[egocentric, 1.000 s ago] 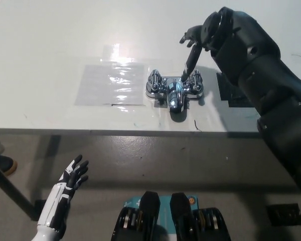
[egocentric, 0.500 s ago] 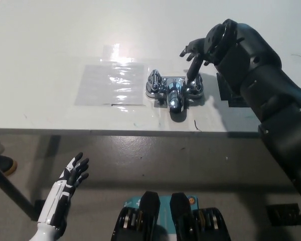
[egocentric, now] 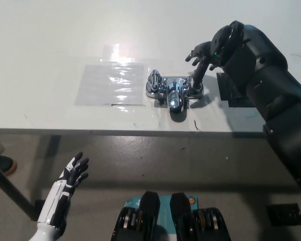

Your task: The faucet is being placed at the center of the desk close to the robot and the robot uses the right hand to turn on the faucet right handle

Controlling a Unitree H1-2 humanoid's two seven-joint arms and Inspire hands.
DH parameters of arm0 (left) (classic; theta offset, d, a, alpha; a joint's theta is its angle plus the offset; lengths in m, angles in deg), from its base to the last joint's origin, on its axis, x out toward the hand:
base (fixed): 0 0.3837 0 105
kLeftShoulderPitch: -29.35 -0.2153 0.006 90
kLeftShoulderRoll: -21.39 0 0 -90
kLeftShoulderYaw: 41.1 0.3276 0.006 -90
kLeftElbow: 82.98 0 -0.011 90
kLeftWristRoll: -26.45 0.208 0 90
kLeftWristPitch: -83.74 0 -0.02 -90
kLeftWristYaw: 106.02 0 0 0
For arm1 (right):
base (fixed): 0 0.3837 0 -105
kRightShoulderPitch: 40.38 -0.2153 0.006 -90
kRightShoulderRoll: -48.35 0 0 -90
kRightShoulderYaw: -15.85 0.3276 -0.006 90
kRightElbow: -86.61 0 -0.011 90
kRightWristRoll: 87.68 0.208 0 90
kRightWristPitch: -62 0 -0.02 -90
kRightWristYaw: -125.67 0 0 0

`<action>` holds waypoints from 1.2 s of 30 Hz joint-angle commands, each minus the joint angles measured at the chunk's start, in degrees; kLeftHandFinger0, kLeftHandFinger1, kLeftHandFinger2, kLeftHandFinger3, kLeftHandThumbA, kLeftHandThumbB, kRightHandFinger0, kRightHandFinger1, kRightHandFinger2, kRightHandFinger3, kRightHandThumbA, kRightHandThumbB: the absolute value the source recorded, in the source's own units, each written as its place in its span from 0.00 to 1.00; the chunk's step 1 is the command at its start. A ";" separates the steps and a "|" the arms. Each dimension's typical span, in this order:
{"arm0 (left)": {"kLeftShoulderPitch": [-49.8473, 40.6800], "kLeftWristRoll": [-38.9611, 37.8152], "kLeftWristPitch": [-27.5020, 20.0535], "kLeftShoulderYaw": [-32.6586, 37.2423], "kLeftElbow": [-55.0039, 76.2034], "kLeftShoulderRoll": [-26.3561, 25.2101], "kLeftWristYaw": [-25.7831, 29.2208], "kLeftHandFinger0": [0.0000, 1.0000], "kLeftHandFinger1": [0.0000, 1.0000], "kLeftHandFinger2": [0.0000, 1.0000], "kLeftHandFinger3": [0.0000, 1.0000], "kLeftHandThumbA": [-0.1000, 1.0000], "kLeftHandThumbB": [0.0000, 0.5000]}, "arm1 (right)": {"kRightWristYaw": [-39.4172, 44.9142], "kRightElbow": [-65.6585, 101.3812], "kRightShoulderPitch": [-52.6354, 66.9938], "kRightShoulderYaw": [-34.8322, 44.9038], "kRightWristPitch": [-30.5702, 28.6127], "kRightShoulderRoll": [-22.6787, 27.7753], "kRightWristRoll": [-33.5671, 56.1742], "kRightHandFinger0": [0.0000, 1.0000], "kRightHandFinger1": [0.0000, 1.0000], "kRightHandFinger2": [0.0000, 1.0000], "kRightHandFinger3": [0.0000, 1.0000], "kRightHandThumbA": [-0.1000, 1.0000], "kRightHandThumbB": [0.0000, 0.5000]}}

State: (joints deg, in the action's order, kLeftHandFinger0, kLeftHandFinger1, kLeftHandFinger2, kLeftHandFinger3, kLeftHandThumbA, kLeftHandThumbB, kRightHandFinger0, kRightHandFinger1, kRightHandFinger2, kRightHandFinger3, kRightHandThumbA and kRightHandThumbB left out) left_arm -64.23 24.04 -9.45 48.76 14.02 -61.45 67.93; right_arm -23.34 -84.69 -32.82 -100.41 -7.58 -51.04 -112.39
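A chrome faucet (egocentric: 173, 92) sits on the white desk (egocentric: 50, 60) near its front edge, at the middle. It has a left handle (egocentric: 154, 80), a spout pointing toward me and a right handle (egocentric: 195, 88). My black right hand (egocentric: 204, 57) hovers over the right handle with fingers spread, one long finger reaching down and touching the handle. My white left hand (egocentric: 72, 174) rests open below the desk edge at lower left, holding nothing.
A clear plastic sheet (egocentric: 110, 83) is taped flat on the desk left of the faucet. A dark flat patch (egocentric: 231, 93) lies on the desk right of the faucet, partly under my right arm. A shoe (egocentric: 2, 163) shows on the floor at left.
My right hand and arm have shifted rightward, and the finger on the right handle has moved with them. The left hand has stayed put.
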 commanded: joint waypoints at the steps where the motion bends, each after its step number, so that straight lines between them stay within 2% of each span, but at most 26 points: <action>1: 0.41 0.11 -0.23 -0.10 1.95 -0.59 -0.34 1.00 1.00 1.00 1.00 0.97 0.48 | -1.79 0.43 -2.42 -1.74 -2.46 1.18 -1.95 1.00 1.00 1.00 1.00 1.00 0.22; 2: 0.34 0.14 0.01 -0.12 2.06 -0.55 -0.28 1.00 1.00 1.00 1.00 0.96 0.49 | -2.94 0.39 -2.33 -2.73 -1.86 1.05 -2.92 1.00 1.00 1.00 1.00 1.00 0.28; 4: 0.41 0.47 -0.04 -0.13 2.04 -0.51 -0.11 1.00 1.00 1.00 1.00 0.96 0.50 | -3.24 0.44 -2.11 -3.41 -2.95 1.24 -3.09 1.00 1.00 1.00 1.00 1.00 0.24; 6: 0.54 0.67 -0.22 -0.06 1.99 -0.62 -0.18 1.00 1.00 1.00 1.00 0.97 0.50 | -4.63 0.27 -1.96 -3.42 -2.12 1.14 -2.89 1.00 1.00 1.00 1.00 1.00 0.25; 7: 0.53 0.35 0.04 -0.05 2.10 -0.65 -0.36 1.00 1.00 1.00 1.00 0.96 0.50 | -6.64 0.21 -1.83 -3.36 -1.01 0.92 -2.91 1.00 1.00 1.00 1.00 1.00 0.30; 8: 0.53 0.28 0.06 -0.05 2.15 -0.69 -0.44 1.00 1.00 1.00 1.00 0.96 0.50 | -7.37 0.24 -1.76 -3.43 -0.82 0.87 -2.94 1.00 1.00 1.00 1.00 1.00 0.29; 10: 0.54 0.49 0.00 -0.11 2.16 -0.58 -0.19 1.00 1.00 1.00 1.00 0.96 0.51 | -9.01 0.30 -1.67 -4.87 -0.64 0.58 -4.24 1.00 1.00 1.00 1.00 1.00 0.34; 14: 0.62 0.22 0.13 -0.08 2.32 -0.45 -0.26 1.00 1.00 1.00 1.00 0.95 0.51 | -11.77 0.50 -1.36 -6.15 -0.34 0.18 -5.16 1.00 1.00 1.00 1.00 1.00 0.31; 18: 0.89 0.38 0.09 -0.07 2.21 -0.56 -0.27 1.00 1.00 1.00 1.00 0.95 0.49 | -14.29 0.51 -0.86 -5.01 0.60 -0.01 -4.35 1.00 1.00 1.00 1.00 1.00 0.37; 25: 0.83 0.11 0.49 -0.15 2.59 -0.33 -0.16 1.00 1.00 1.00 1.00 0.94 0.50 | -14.98 0.54 -0.35 -5.09 0.76 -0.09 -4.65 1.00 1.00 1.00 1.00 1.00 0.39; 27: 0.87 -0.20 0.51 -0.07 2.61 -0.47 -0.48 1.00 1.00 1.00 1.00 0.95 0.47 | -14.77 0.23 -0.26 -5.46 0.72 -0.09 -4.96 1.00 1.00 1.00 1.00 1.00 0.41; 29: 0.82 -0.13 0.65 -0.08 2.64 -0.51 -0.46 1.00 1.00 1.00 1.00 0.95 0.50 | -13.34 0.00 -0.27 -7.07 -0.46 0.10 -6.28 1.00 1.00 1.00 1.00 1.00 0.40; 30: 0.79 -0.02 0.64 -0.10 2.76 -0.54 -0.42 1.00 1.00 1.00 1.00 0.96 0.49 | -13.36 -0.08 -0.33 -6.94 0.07 0.13 -6.06 1.00 1.00 1.00 1.00 1.00 0.47; 36: 0.79 -0.10 0.88 -0.24 2.92 -0.56 -0.36 1.00 1.00 1.00 1.00 0.95 0.50 | -10.18 -0.45 -0.82 -8.92 0.72 0.46 -6.73 1.00 1.00 1.00 1.00 1.00 0.58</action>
State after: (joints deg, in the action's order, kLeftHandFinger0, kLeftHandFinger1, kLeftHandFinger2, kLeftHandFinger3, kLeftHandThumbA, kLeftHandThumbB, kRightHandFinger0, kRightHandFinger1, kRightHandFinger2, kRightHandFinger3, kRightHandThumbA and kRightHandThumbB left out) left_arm -64.03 24.18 -8.56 48.72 15.05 -61.49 67.91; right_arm -35.02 -84.77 -30.93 -107.97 -7.25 -51.71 -116.84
